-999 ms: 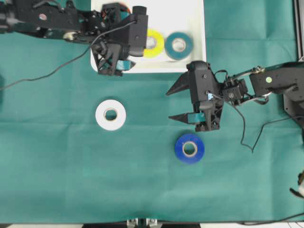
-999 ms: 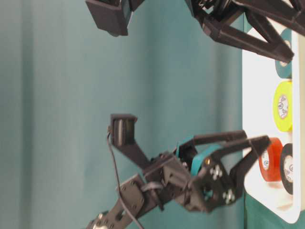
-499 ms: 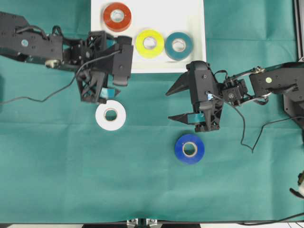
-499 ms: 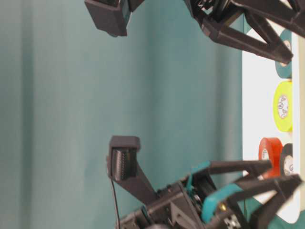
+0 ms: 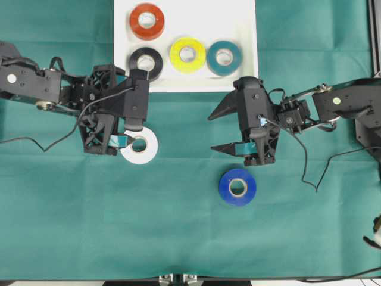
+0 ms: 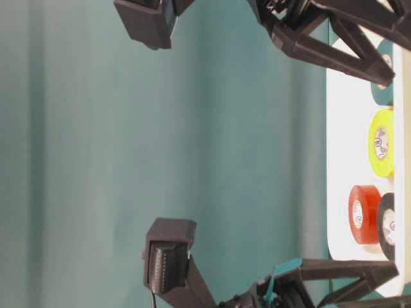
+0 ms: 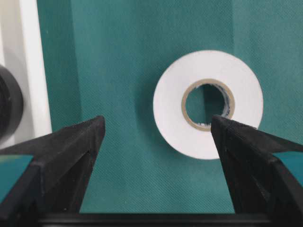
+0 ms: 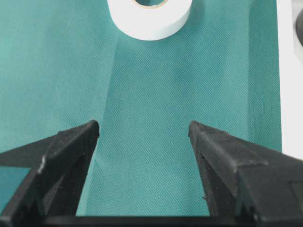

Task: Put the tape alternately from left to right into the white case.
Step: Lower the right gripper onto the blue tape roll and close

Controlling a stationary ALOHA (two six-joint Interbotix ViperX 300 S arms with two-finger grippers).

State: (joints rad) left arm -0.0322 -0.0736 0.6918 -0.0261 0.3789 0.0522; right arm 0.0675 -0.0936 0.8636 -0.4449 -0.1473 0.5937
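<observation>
Your left hand (image 5: 125, 132), spread wide and empty, hangs by the white roll (image 5: 139, 145), which lies flat on the counter (image 5: 178, 238) just below the white case (image 5: 245, 36) (off-centre toward one finger). The right hand (image 5: 219, 132), also spread, is farther.

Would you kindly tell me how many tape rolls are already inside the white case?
4: red roll at the far left, black roll beneath it, yellow roll and teal roll alongside, all in the white case.
</observation>
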